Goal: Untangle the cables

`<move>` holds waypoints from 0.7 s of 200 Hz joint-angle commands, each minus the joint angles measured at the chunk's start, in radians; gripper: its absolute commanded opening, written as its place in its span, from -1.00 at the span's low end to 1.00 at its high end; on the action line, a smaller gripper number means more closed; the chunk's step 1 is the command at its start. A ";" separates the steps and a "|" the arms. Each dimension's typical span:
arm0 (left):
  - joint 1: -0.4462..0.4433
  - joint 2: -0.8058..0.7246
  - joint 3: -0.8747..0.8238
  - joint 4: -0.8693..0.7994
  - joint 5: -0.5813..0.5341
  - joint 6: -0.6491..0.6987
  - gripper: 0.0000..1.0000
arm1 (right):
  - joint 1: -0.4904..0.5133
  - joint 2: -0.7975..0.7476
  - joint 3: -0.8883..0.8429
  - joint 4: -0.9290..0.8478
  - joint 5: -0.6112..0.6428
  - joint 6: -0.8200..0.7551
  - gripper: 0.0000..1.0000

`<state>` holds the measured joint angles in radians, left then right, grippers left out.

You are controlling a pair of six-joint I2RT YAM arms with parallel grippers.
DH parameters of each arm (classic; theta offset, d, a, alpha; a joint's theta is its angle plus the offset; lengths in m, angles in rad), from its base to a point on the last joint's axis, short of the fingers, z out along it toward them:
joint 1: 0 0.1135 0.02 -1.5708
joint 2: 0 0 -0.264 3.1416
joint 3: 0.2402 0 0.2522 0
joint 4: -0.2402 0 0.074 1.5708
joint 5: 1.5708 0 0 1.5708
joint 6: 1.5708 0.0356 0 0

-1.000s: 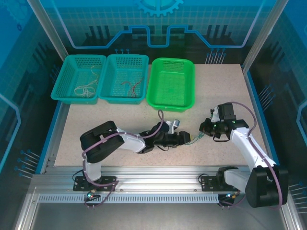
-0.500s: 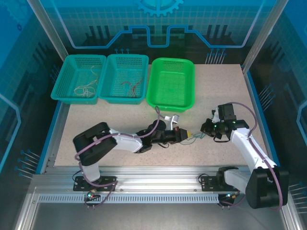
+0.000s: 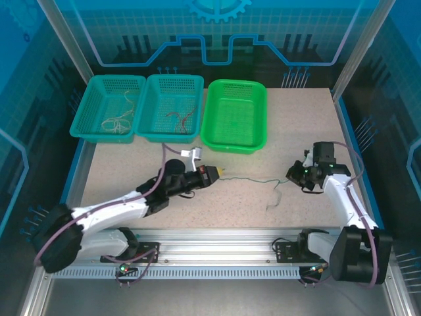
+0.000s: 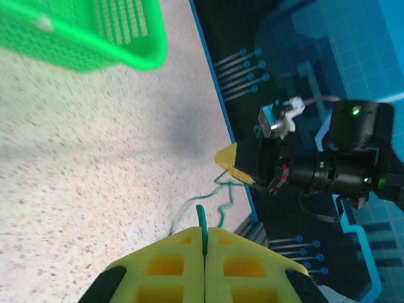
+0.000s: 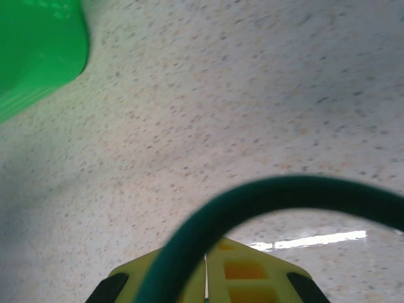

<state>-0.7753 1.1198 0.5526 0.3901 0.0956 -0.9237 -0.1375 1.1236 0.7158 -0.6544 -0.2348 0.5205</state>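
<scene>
Two thin dark green cables (image 3: 250,179), hooked together, stretch low over the table between my two grippers, and a loose strand hangs off them near the right end. My left gripper (image 3: 222,172) is shut on one cable's left end. In the left wrist view the green cable (image 4: 201,218) sticks out from between the closed yellow fingertips (image 4: 177,246). My right gripper (image 3: 294,176) is shut on the other cable. In the right wrist view the cable (image 5: 265,196) arcs out across the closed gripper (image 5: 205,259). White cables (image 3: 118,122) and red cables (image 3: 179,118) lie in the two teal baskets.
Three baskets stand in a row at the back: a teal basket (image 3: 92,82) on the left, a teal basket (image 3: 152,80) in the middle and a bright green basket (image 3: 256,141) beside them. Speckled tabletop (image 3: 296,125) lies open to the right.
My left gripper has shut on one green cable and drawn back to the left, pulling it out long. My right gripper has shifted slightly right, still holding the other cable.
</scene>
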 commanded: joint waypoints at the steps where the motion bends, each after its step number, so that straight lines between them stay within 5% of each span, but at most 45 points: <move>1: 0.042 -0.132 -0.015 -0.182 -0.083 0.083 -1.00 | -0.053 0.016 -0.020 -0.022 0.051 -0.042 -1.00; 74: 0.248 -0.377 0.010 -0.432 -0.080 0.107 -1.00 | -0.086 0.023 -0.067 0.026 -0.033 -0.004 -1.00; 140: 0.521 -0.186 0.265 -0.428 0.116 0.180 -1.00 | 0.060 -0.009 -0.131 0.078 -0.071 0.038 -1.00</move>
<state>-0.3428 0.8585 0.6880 -0.0486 0.1036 -0.8032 -0.1154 1.1385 0.5957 -0.5941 -0.2905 0.5350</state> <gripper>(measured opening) 0.062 0.067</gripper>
